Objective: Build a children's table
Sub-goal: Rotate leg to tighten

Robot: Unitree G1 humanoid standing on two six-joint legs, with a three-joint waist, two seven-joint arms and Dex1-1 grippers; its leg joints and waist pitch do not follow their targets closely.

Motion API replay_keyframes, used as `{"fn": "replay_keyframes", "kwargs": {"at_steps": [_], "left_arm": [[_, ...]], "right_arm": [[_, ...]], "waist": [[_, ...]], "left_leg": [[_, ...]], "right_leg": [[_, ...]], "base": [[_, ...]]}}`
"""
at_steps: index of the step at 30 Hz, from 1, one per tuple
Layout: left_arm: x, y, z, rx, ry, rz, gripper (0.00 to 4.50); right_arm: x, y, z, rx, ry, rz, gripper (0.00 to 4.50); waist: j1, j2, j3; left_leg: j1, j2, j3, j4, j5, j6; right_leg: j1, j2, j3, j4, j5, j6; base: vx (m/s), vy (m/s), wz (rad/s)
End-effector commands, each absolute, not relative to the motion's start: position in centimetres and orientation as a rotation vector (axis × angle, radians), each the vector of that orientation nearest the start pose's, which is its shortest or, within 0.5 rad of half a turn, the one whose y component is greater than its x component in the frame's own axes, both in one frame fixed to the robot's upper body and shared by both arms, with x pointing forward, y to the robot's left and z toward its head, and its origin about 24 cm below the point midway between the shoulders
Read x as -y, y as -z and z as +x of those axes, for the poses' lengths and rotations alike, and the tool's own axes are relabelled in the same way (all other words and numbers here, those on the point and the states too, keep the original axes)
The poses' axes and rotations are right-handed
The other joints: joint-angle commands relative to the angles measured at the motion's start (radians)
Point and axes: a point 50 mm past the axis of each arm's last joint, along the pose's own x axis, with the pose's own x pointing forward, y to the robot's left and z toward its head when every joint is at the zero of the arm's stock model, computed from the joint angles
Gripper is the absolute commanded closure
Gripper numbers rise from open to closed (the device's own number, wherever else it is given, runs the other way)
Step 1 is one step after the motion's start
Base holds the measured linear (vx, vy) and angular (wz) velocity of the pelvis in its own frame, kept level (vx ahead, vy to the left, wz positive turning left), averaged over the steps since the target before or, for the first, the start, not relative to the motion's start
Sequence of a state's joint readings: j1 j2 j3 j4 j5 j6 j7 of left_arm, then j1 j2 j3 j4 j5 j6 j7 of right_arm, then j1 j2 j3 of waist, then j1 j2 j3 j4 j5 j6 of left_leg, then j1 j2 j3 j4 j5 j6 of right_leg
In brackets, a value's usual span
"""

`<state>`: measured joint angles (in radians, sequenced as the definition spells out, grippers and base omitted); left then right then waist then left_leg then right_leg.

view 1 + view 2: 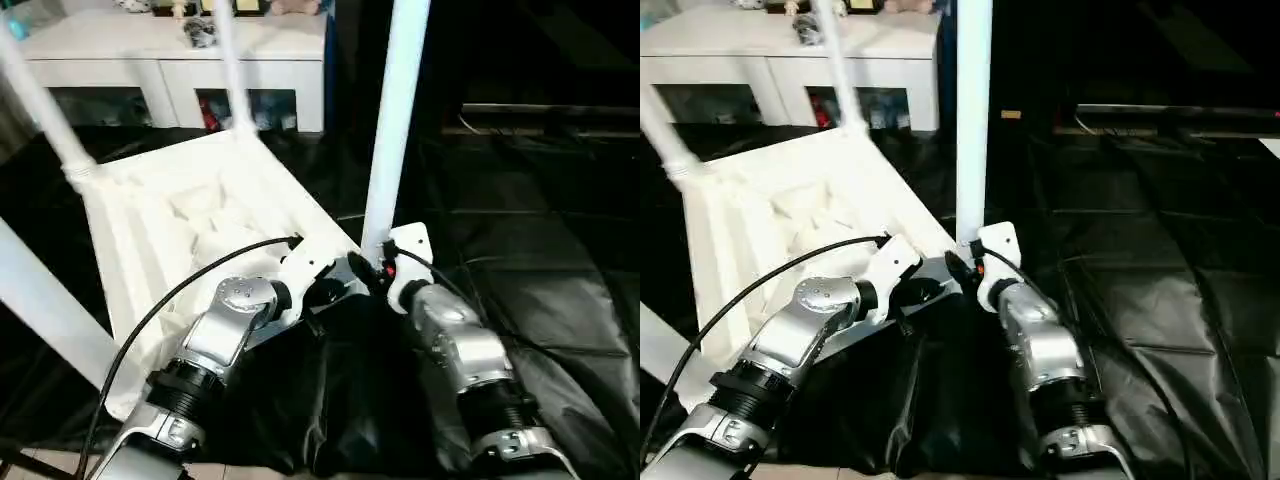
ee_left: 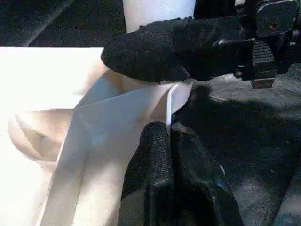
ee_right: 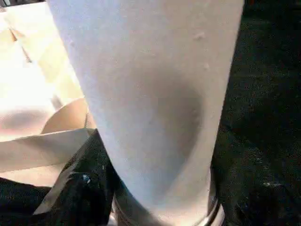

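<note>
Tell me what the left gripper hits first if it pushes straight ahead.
Probably the table top's thin corner rim at the left gripper tips; just beyond is the right gripper's finger at the leg.

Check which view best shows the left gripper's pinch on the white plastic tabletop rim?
Left wrist view: the left gripper has its black fingers shut on the white plastic tabletop rim. Both eye views show that arm reaching to the corner, contact hidden. The right wrist view shows mainly a white leg.

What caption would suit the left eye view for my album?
Robot's right gripper holds a white leg at the upturned table top's corner.
</note>
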<state>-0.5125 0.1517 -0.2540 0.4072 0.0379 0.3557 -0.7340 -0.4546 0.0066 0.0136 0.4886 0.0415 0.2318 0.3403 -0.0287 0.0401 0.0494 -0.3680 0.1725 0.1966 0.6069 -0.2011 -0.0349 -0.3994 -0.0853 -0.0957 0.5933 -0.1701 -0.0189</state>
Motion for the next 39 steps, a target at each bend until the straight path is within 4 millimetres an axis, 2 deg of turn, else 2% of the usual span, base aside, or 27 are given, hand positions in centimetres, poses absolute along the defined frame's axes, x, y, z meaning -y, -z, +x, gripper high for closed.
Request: {"fn": "replay_keyframes", "kwargs": {"at_steps": [1,2,3,4,5,7,8,9,10,11,12,13,16,17,19,21,26,32,39], "left_arm": [[-5.7,-7.7,31.9,-0.215,1.039,0.259,4.50],[-5.7,-7.7,31.8,-0.214,1.048,0.260,4.50],[-5.7,-7.7,31.8,-0.214,1.049,0.260,4.50],[-6.0,-7.6,31.5,-0.220,1.079,0.260,4.50],[-6.2,-7.5,31.2,-0.224,1.104,0.262,4.50],[-6.4,-7.4,31.0,-0.226,1.128,0.263,4.50],[-6.7,-7.3,30.6,-0.228,1.165,0.264,4.50],[-7.0,-7.2,30.4,-0.230,1.194,0.264,4.50],[-7.3,-7.1,30.1,-0.240,1.223,0.263,4.50],[-7.6,-7.0,29.8,-0.248,1.251,0.269,4.50],[-8.0,-6.9,29.6,-0.255,1.277,0.276,4.50],[-8.3,-6.8,29.5,-0.264,1.296,0.280,4.50],[-9.3,-6.7,29.3,-0.287,1.327,0.296,4.50],[-9.5,-6.7,29.4,-0.291,1.332,0.299,4.50],[-9.7,-6.7,29.3,-0.294,1.341,0.303,4.50],[-10.1,-6.8,29.3,-0.303,1.361,0.307,4.50],[-10.7,-6.9,29.3,-0.317,1.391,0.313,4.50],[-10.8,-6.9,29.3,-0.325,1.405,0.312,4.50],[-10.7,-6.7,29.2,-0.326,1.402,0.308,4.50]], "right_arm": [[5.3,-2.3,30.7,-0.356,-0.711,0.092,1.31],[5.4,-2.4,30.8,-0.354,-0.716,0.095,1.11],[5.5,-2.4,30.8,-0.354,-0.716,0.095,1.11],[6.1,-2.7,30.9,-0.343,-0.739,0.093,0.86],[6.7,-2.9,30.9,-0.335,-0.764,0.077,0.86],[7.1,-3.1,30.9,-0.330,-0.789,0.060,0.67],[7.9,-3.3,30.7,-0.327,-0.845,0.040,0.67],[8.4,-3.5,30.5,-0.328,-0.893,0.023,0.67],[9.0,-3.7,30.2,-0.331,-0.943,0.006,0.67],[9.5,-3.8,30.0,-0.335,-0.986,-0.015,0.67],[10.0,-3.9,29.8,-0.340,-1.028,-0.034,0.67],[10.4,-4.0,29.5,-0.345,-1.067,-0.045,0.67],[11.2,-4.2,28.8,-0.373,-1.166,-0.044,0.67],[11.3,-4.3,28.7,-0.386,-1.188,-0.042,0.67],[11.5,-4.3,28.5,-0.395,-1.214,-0.050,0.67],[11.6,-4.3,27.9,-0.421,-1.279,-0.069,1.02],[11.8,-4.0,27.2,-0.453,-1.365,-0.119,1.36],[11.5,-4.0,27.0,-0.442,-1.384,-0.129,1.83],[11.2,-3.6,26.6,-0.449,-1.398,-0.118,2.01]], "waist": [[0.002,-0.003,-0.068],[0.003,-0.005,-0.069],[0.003,-0.004,-0.069],[0.004,-0.006,-0.069],[0.005,-0.005,-0.073],[0.008,-0.005,-0.073],[0.007,-0.005,-0.073],[0.010,-0.010,-0.072],[0.013,-0.009,-0.071],[0.016,-0.007,-0.069],[0.018,-0.006,-0.067],[0.023,-0.007,-0.066],[0.031,-0.005,-0.062],[0.035,-0.005,-0.062],[0.039,-0.006,-0.063],[0.040,-0.008,-0.064],[0.051,-0.009,-0.065],[0.057,-0.009,-0.066],[0.058,-0.010,-0.067]], "left_leg": [[-0.001,0.055,-0.036,-0.072,-0.203,0.059],[-0.003,0.054,-0.035,-0.071,-0.184,0.071],[-0.003,0.055,-0.035,-0.070,-0.177,0.074],[-0.002,0.055,-0.034,-0.069,-0.170,0.078],[-0.002,0.055,-0.033,-0.066,-0.149,0.090],[-0.003,0.057,-0.032,-0.064,-0.117,0.114],[-0.003,0.057,-0.031,-0.064,-0.119,0.116],[-0.002,0.056,-0.029,-0.063,-0.124,0.122],[-0.002,0.057,-0.031,-0.064,-0.131,0.125],[0.001,0.059,-0.028,-0.064,-0.144,0.126],[0.002,0.061,-0.029,-0.066,-0.158,0.117],[0.008,0.061,-0.027,-0.067,-0.179,0.107],[0.009,0.064,-0.028,-0.071,-0.198,0.090],[0.015,0.066,-0.028,-0.072,-0.207,0.080],[0.015,0.066,-0.027,-0.072,-0.205,0.068],[0.011,0.065,-0.029,-0.072,-0.191,0.069],[0.009,0.064,-0.027,-0.069,-0.169,0.077],[0.010,0.065,-0.028,-0.070,-0.166,0.068],[0.008,0.064,-0.027,-0.068,-0.152,0.076]], "right_leg": [[0.052,-0.070,0.056,-0.078,-0.262,-0.198],[0.054,-0.070,0.055,-0.075,-0.231,-0.208],[0.055,-0.071,0.056,-0.073,-0.220,-0.212],[0.055,-0.071,0.056,-0.072,-0.213,-0.215],[0.058,-0.071,0.057,-0.066,-0.179,-0.226],[0.057,-0.070,0.056,-0.060,-0.128,-0.245],[0.057,-0.070,0.056,-0.060,-0.126,-0.248],[0.059,-0.070,0.056,-0.061,-0.133,-0.250],[0.060,-0.070,0.055,-0.062,-0.144,-0.249],[0.055,-0.069,0.057,-0.064,-0.165,-0.246],[0.054,-0.069,0.057,-0.067,-0.195,-0.240],[0.050,-0.068,0.057,-0.072,-0.228,-0.230],[0.048,-0.066,0.059,-0.073,-0.258,-0.222],[0.043,-0.067,0.060,-0.075,-0.265,-0.221],[0.044,-0.067,0.061,-0.072,-0.260,-0.223],[0.049,-0.068,0.061,-0.069,-0.250,-0.220],[0.049,-0.071,0.061,-0.068,-0.241,-0.220],[0.048,-0.071,0.061,-0.068,-0.253,-0.215],[0.049,-0.071,0.061,-0.066,-0.232,-0.219]], "base": [[0.000,0.000,0.00],[0.000,0.000,0.00],[0.000,0.000,0.00],[0.000,0.000,0.00],[0.000,0.000,0.00],[0.000,0.000,0.00],[0.000,0.000,0.00],[0.000,0.000,0.00],[0.000,0.000,0.00],[0.000,0.000,0.00],[0.000,0.000,0.00],[0.000,0.000,0.00],[0.000,0.000,0.00],[0.000,0.000,0.00],[0.000,0.000,0.00],[0.000,0.000,0.00],[0.000,0.000,0.00],[0.000,0.000,0.00],[0.000,0.000,0.00]]}}
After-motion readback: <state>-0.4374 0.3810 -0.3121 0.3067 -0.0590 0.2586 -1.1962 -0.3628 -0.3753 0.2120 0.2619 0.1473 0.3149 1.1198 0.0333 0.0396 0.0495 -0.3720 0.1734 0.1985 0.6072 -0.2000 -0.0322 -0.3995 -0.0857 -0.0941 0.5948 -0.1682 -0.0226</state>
